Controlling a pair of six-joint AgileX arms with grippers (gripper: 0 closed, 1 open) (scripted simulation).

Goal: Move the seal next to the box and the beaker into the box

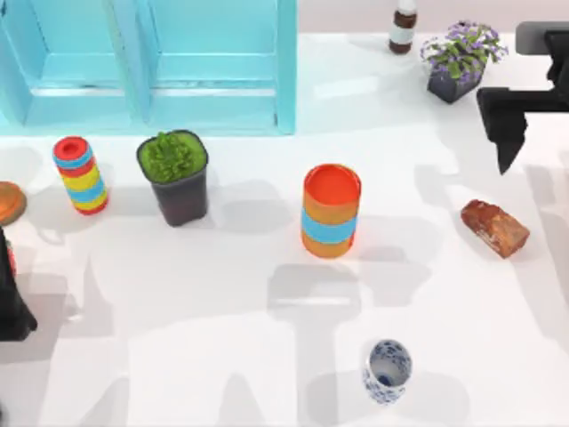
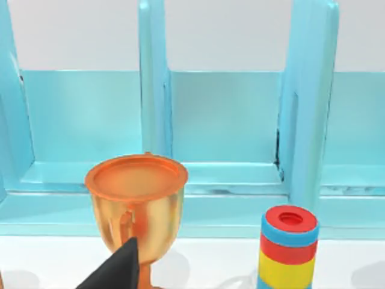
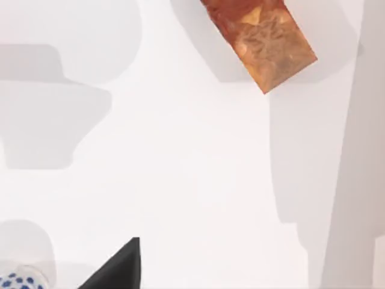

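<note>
Beaker (image 1: 387, 371) sits nearest the front edge of the counter (image 1: 222, 338), right of centre, standing upright with the mouth showing, clear of everything else. Nothing holds it; not yet in the box.

Left hand (image 1: 11, 302) parked low at the counter's left edge; can't tell how its fingers stand. Its wrist view looks across a gold goblet (image 2: 137, 205) and a striped cylinder (image 2: 287, 247) toward the box.

Mid-counter: orange cylinder with blue band (image 1: 331, 211), potted green plant (image 1: 174, 176). Both stand between the beaker and the box, so I'd judge any carry needs to go over or around them.

Seal (image 1: 494, 228) lies flat on the right side, skewed, well apart from the box. Right hand (image 1: 505, 124) hovers just behind it, holding nothing; finger spacing can't be told. Likely lining up for the seal first, being the closer piece.

Far back: blue box (image 1: 147, 67) along the rear left, open compartments. Small bottle (image 1: 403, 28) and flower pot (image 1: 458, 58) rear right.
</note>
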